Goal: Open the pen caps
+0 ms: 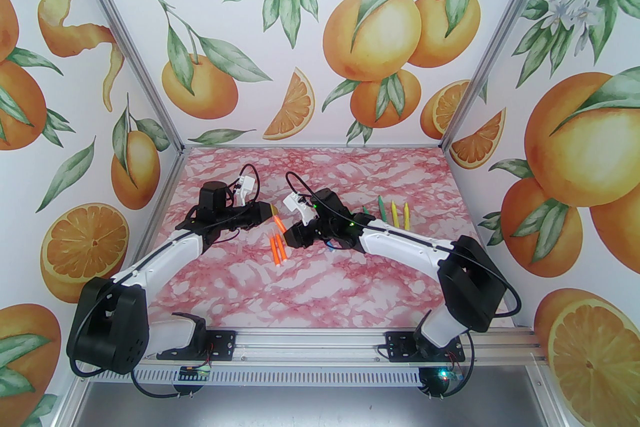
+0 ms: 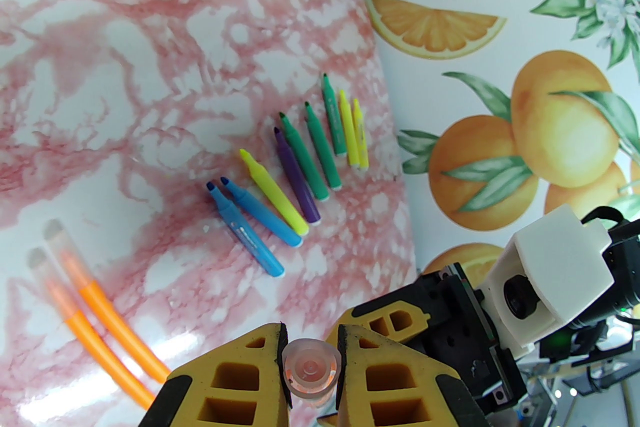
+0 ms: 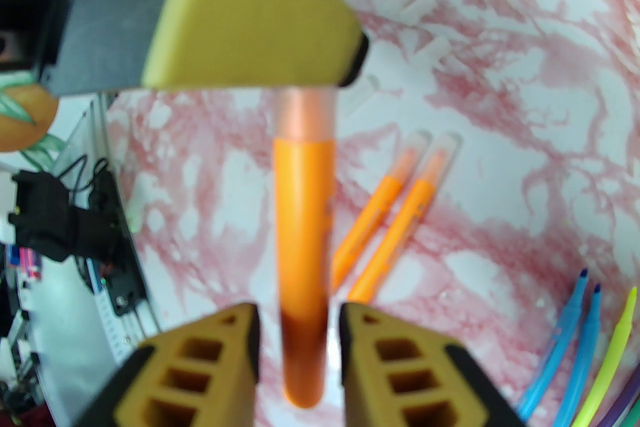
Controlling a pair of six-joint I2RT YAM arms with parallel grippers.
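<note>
My left gripper (image 2: 312, 345) is shut on the clear, pink-tinted pen cap (image 2: 310, 372) of an orange pen (image 3: 302, 215). The cap (image 3: 305, 112) sits on the pen, just below the left gripper's yellow finger (image 3: 260, 14). The pen's lower end hangs between the fingers of my right gripper (image 3: 300, 320), which stand open with a gap on each side. From above, both grippers meet over the middle of the table, left gripper (image 1: 274, 210) and right gripper (image 1: 292, 236), with the pen (image 1: 279, 226) between them.
Two more orange pens (image 1: 276, 251) with clear caps lie side by side on the pink marbled table (image 1: 320, 295), just below the grippers. A row of uncapped blue, yellow, purple and green pens (image 2: 295, 169) lies to the right. Printed walls close off three sides.
</note>
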